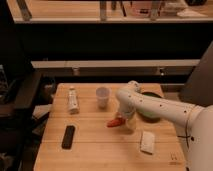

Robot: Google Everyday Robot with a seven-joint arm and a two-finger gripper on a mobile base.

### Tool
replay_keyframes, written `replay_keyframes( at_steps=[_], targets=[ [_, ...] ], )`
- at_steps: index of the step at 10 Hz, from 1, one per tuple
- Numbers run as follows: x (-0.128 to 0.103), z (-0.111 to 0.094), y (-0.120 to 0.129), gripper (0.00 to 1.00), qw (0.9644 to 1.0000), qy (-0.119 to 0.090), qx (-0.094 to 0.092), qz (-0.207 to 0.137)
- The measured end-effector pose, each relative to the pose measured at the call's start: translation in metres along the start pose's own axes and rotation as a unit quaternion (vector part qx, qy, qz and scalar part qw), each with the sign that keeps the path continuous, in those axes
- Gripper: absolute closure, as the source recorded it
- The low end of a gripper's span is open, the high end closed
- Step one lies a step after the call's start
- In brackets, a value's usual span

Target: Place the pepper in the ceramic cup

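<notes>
Currently, camera view: we are looking down on a light wooden slatted table (100, 152), with the robot's white arm (165, 107) reaching in from the right.
Pepper: we are seeing the small, tapered red-orange pepper (115, 122) lying low on the table near its middle, pointing left away from the gripper's tip; it is not in the cup.
Gripper: we are finding the white two-finger gripper (126, 123) down at table level, right at the pepper's right end. Its jaws are standing wide and are not clamping anything, and we cannot tell whether a finger is touching the pepper.
Ceramic cup: we are seeing the small, plain white ceramic cup (102, 96) standing upright behind and to the left of the pepper, near it but apart. Nothing is showing above its rim.
Other things: we are noting a round green bowl (149, 116) partly hidden behind the arm, a white tube-like bottle (73, 100) lying at the left, a flat black bar-shaped object (68, 136) at the front left, and a flat white packet (147, 141) at the front right.
Done: we are judging that only the reach to the pepper is made.
Left: we are expecting the grasp, the lift, the short carry back-left over the cup and the release all to be outstanding.
</notes>
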Motion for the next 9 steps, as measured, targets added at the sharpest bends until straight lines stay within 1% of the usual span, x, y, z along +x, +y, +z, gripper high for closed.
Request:
replay_keyframes(
  at_steps=[1, 3, 4, 5, 6, 7, 8, 9],
  targets=[
    [0.0007, 0.0007, 0.0001, 0.24, 1.0, 0.0, 0.0, 0.001],
    [0.0017, 0.0015, -0.0003, 0.34, 1.0, 0.001, -0.001, 0.001],
    [0.002, 0.0022, 0.0002, 0.35, 1.0, 0.001, -0.001, 0.001],
    [0.0024, 0.0027, 0.0004, 0.4, 1.0, 0.001, -0.002, 0.002],
    [0.0027, 0.0035, 0.0012, 0.48, 1.0, 0.001, -0.002, 0.003],
    [0.0034, 0.0024, 0.0015, 0.6, 1.0, 0.002, -0.001, 0.004],
    [0.0035, 0.0022, 0.0021, 0.67, 1.0, 0.003, -0.001, 0.005],
    [0.0026, 0.0009, 0.0029, 0.78, 1.0, 0.003, 0.0, 0.005]
  ],
)
